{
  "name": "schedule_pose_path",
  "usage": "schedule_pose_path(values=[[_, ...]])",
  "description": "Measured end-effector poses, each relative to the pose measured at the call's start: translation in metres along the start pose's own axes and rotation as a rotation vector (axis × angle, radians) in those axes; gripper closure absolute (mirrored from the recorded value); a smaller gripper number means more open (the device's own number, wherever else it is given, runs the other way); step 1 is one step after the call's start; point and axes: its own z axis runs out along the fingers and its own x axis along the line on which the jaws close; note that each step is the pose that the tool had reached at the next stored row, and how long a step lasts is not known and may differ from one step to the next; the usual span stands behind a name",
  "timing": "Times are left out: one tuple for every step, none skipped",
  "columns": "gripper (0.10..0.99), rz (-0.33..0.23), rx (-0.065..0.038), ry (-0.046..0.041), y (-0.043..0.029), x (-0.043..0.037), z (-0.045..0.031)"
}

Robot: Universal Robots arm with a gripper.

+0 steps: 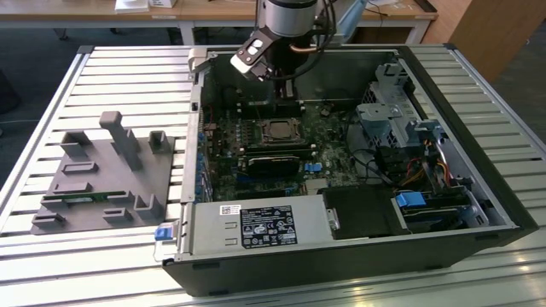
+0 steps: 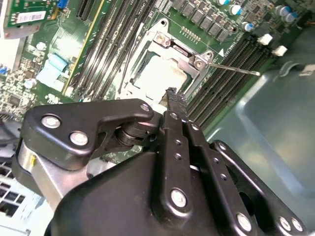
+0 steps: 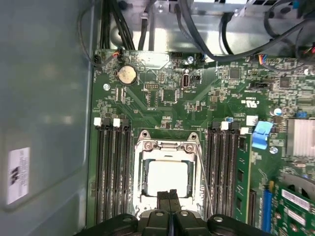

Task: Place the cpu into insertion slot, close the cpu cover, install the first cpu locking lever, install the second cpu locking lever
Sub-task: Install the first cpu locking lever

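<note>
An open computer case (image 1: 499,192) lies on a slatted metal desk (image 1: 128,77), with a grey holder block (image 1: 102,185) beside it on the exterior view's left. In the upper middle of the exterior view the gripper (image 1: 284,89) reaches down into the case, above the green circuit board (image 1: 333,137) and just behind the insertion slot (image 1: 280,132), which sits near the centre of the board.

In both wrist views the cpu (image 3: 167,178) (image 2: 160,73) is already seated in the slot, its pale square face turned up. The cpu cover (image 3: 138,169) (image 2: 178,50) lies flat over it as a silvery frame, and the chip shows through the cut-out centre.

The black fingers (image 3: 164,202) (image 2: 173,129) are pressed together with nothing between them, only a thin seam showing where they meet. Their tip hangs at the edge of the cover, close to one side of the chip; whether it touches the metal I cannot tell.

A thin wire locking lever (image 2: 231,68) (image 3: 204,182) runs from one corner of the frame. In the second wrist view it stands out at a slant, its free end over the long black memory slots (image 2: 221,81) beside the socket. Matching rows of memory slots (image 3: 113,167) flank the other side of the socket in the first wrist view, where a round coin battery (image 3: 127,74) and a blue clip (image 3: 262,133) also sit on the board.

In the exterior view's lower middle a grey power supply box (image 1: 256,227) fills the near corner of the case.
</note>
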Motion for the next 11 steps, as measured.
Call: schedule_pose_path(values=[[0.980,0.000,0.000,0.0000,0.0000,0.0001,-0.0034],[0.980,0.000,0.000,-0.0002,0.0000,0.0001,-0.0064],[0.980,0.000,0.000,-0.0001,0.0000,0.0002,-0.0089],[0.980,0.000,0.000,-0.0003,0.0001,0.0002,-0.0107],[0.980,0.000,0.000,-0.0010,0.0001,0.0002,-0.0119],[0.980,-0.001,0.000,-0.0024,0.0001,0.0002,-0.0123],[0.980,-0.006,0.000,-0.0035,-0.0001,0.0003,-0.0122],[0.980,-0.017,0.000,-0.0049,-0.0001,0.0002,-0.0123],[0.980,-0.033,0.001,-0.0055,-0.0002,0.0002,-0.0123],[0.980,-0.049,0.001,-0.0058,-0.0002,0.0002,-0.0124],[0.980,-0.067,0.001,-0.0058,-0.0002,0.0002,-0.0124]])
